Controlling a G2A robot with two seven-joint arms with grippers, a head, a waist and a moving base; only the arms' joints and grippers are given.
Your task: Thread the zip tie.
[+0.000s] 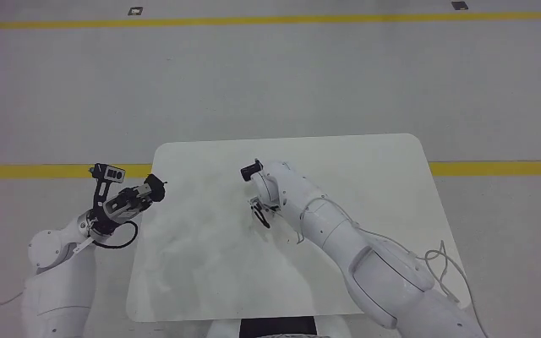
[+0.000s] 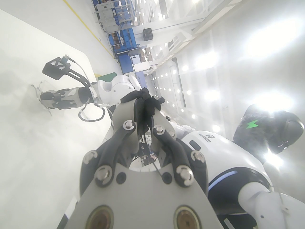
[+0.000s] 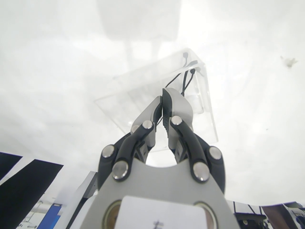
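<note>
1. Right gripper (image 3: 162, 96) has its fingers pressed together on a thin black zip tie (image 3: 192, 71), at the clear box (image 3: 207, 96) on the table (image 1: 372, 169).
2. Left gripper (image 2: 144, 106), at the table's left edge, is closed on a dark wad (image 2: 140, 95).

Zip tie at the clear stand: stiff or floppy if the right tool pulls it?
Probably springy, not limp: the thin zip tie strands hold smooth curves into the right tool. Likely very light. The clear stand looks thin-walled on a smooth table, so a tug may slide it.
</note>
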